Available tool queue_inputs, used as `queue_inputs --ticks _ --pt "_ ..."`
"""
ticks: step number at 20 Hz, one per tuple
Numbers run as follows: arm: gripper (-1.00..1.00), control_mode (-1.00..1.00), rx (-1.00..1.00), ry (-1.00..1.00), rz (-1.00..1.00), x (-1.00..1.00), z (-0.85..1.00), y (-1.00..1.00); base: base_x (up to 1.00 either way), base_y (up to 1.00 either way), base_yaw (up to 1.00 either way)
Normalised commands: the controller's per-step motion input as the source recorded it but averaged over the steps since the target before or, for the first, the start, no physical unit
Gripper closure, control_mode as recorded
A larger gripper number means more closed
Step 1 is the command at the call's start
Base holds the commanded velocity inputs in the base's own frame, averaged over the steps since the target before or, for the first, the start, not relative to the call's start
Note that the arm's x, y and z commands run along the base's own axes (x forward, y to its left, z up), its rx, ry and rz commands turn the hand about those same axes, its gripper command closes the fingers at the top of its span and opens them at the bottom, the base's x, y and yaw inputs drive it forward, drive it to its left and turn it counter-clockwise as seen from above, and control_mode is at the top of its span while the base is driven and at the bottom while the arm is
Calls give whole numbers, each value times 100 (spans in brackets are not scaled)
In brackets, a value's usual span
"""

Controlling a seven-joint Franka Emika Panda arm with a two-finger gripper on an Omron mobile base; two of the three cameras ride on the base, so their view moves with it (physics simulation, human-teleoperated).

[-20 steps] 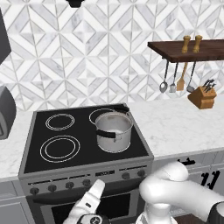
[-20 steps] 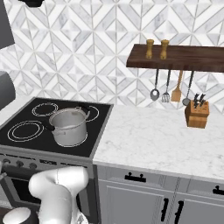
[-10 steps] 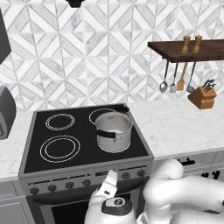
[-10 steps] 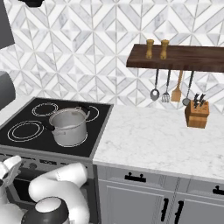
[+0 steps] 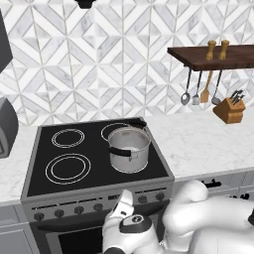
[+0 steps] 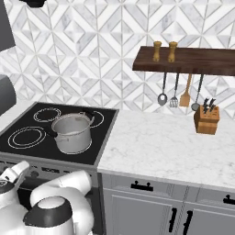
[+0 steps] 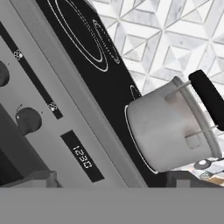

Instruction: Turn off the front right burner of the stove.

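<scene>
- The front right burner point(image 5: 130, 159) sits right of centre in the left base view, at the near right corner of the black glass; a steel pot point(image 5: 129, 149) stands on it and covers most of its ring
- In the hand view the same pot fills the right half of the frame, rolled over on its side by the camera's tilt, with its black handle at the upper right
- The stove point(image 5: 31, 168) has its row of small dark knobs point(image 5: 98, 207) along the front panel, low in the left base view; a lit clock display point(image 7: 82, 160) shows on that panel in the hand view, with two knobs at the left edge of that frame
- The gripper point(image 5: 121, 207) is at the bottom centre of the left base view, just in front of the knob row and touching none of them; its jaws stand wide apart with nothing between them
- Progress, as I judge it: the approach is nearly done, but no knob is gripped or turned yet
- Left to do: settle on the knob for that burner, close on it, and turn it off; which knob that is I cannot tell
</scene>
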Motion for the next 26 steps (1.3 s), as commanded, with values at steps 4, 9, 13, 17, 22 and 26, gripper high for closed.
queue_inputs --ticks 4,9,13,17,22,26 --pt "-100 -100 -2 0 -2 5 -7 50 0 0 0" --pt "-100 -100 -2 0 -4 0 -27 50 0 0 0" --pt "-100 -100 -5 -5 -8 0 -37 29 0 0 0" --pt "-100 -100 -4 -2 -8 3 -19 31 0 0 0" --pt "-100 -100 -3 0 -6 16 -14 9 0 0 0" --pt "-100 -100 -2 0 0 21 -16 -15 0 0 0"
